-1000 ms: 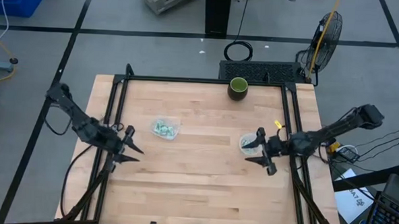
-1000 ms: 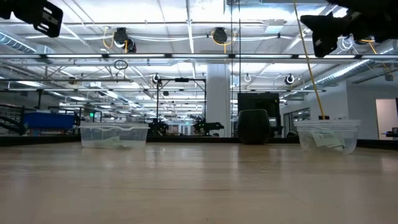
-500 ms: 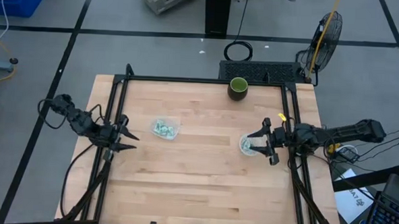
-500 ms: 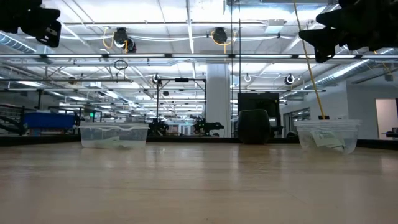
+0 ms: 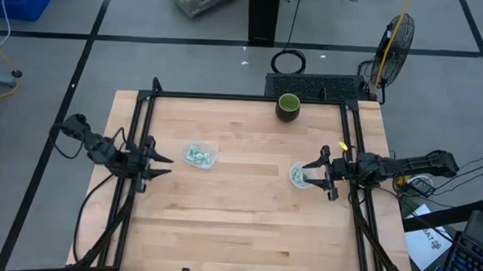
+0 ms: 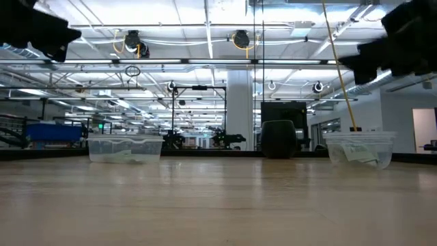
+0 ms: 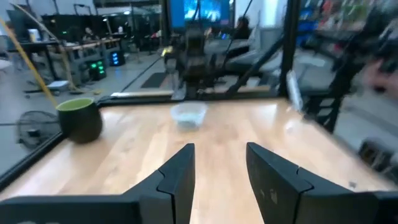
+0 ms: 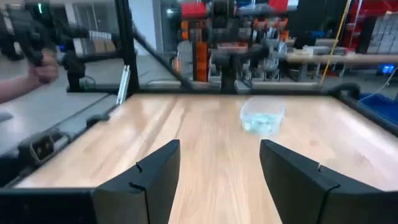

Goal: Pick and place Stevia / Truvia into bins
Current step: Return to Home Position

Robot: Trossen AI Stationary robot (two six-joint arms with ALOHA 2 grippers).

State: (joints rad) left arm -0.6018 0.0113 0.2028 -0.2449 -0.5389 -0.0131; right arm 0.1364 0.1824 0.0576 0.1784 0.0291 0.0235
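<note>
Pale green and white sachets lie inside both clear bins; I see none on the bare wood. The squarish bin [image 5: 200, 156] [image 6: 125, 147] [image 8: 262, 116] stands left of the table's middle, the round bin [image 5: 298, 176] [image 6: 360, 149] [image 7: 188, 115] toward the right. My left gripper [image 5: 163, 166] [image 7: 217, 171] hangs open above the table's left edge, pointing right at the squarish bin from a short way off. My right gripper [image 5: 308, 174] [image 8: 217, 177] is open, pointing left, its fingertips above the round bin's right side. Both are well above the table in the low view.
A dark green cup [image 5: 288, 106] [image 7: 79, 119] stands near the far edge, right of its middle. A black frame [image 5: 243, 97] runs round the table's far, left and right sides. Bare wood [image 5: 238, 217] fills the table's near half and its centre. A person's hand [image 8: 25, 78] shows beyond the table.
My left gripper has drawn back toward the left edge, then come right again, ending a little nearer the far edge. My right arm has sunk lower and drawn back toward the right edge, and its gripper has shifted slightly toward the far edge. Bins and sachets have stayed put.
</note>
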